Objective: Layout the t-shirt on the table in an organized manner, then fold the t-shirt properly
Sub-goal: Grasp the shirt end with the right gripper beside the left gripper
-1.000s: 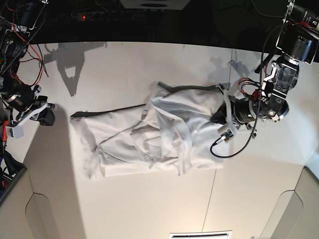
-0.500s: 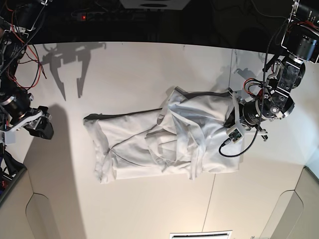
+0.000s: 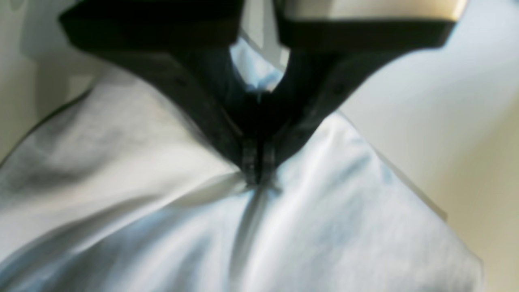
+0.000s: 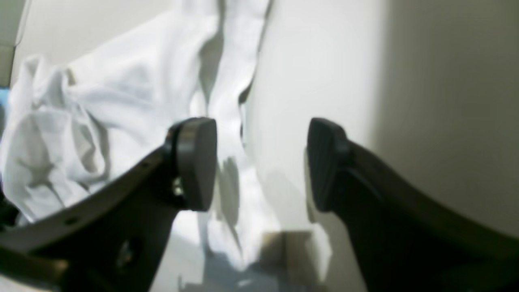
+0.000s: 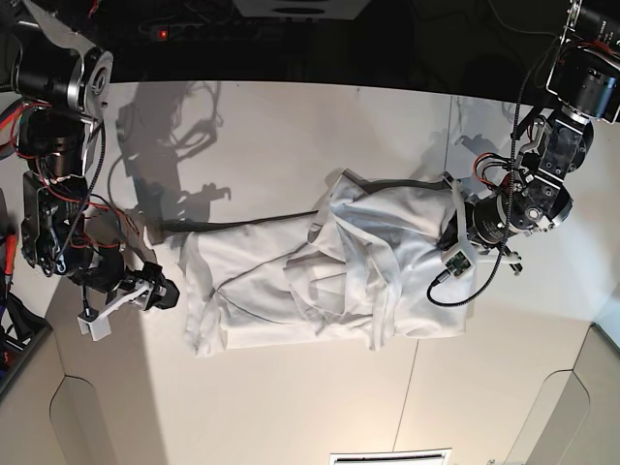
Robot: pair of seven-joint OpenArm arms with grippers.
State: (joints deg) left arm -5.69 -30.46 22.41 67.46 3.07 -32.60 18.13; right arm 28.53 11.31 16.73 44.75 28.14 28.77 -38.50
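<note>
Since half a second ago the right end effector has dropped beside the t-shirt edge, spread empty, while the left end effector pinches the opposite end.

Base overhead; wrist views close, sharing t-shirt.

The plain white soft-cloth t-shirt is showing no print, only grey creases and a bluish tint in the left wrist view. The wide matte cream desk is carrying a thin dark seam line. Both claws, left and right, are showing black fingers.
</note>
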